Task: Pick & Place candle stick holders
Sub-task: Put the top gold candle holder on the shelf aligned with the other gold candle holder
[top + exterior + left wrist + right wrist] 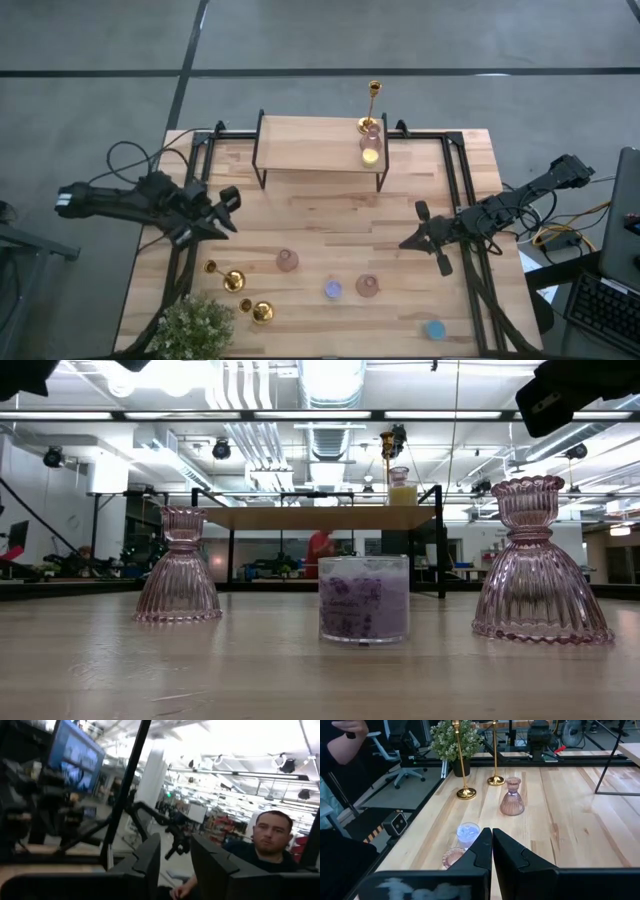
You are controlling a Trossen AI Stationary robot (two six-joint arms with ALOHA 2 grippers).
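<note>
Two gold candle stick holders (233, 281) are standing lower left of the high view, a third (372, 108) on the shelf (310, 150) up top. Probably light, slick, tippy; I'd grab low on the stem. Left pincer (228, 210) apart, right pincer (492, 851) together.

A wooden table (330, 235) carries a small shelf (310, 145), two gold candlesticks (232, 281), pink glass holders (287, 261), small candles (333, 290) and a plant (193, 325). A third candlestick (371, 108) stands on the shelf.
</note>
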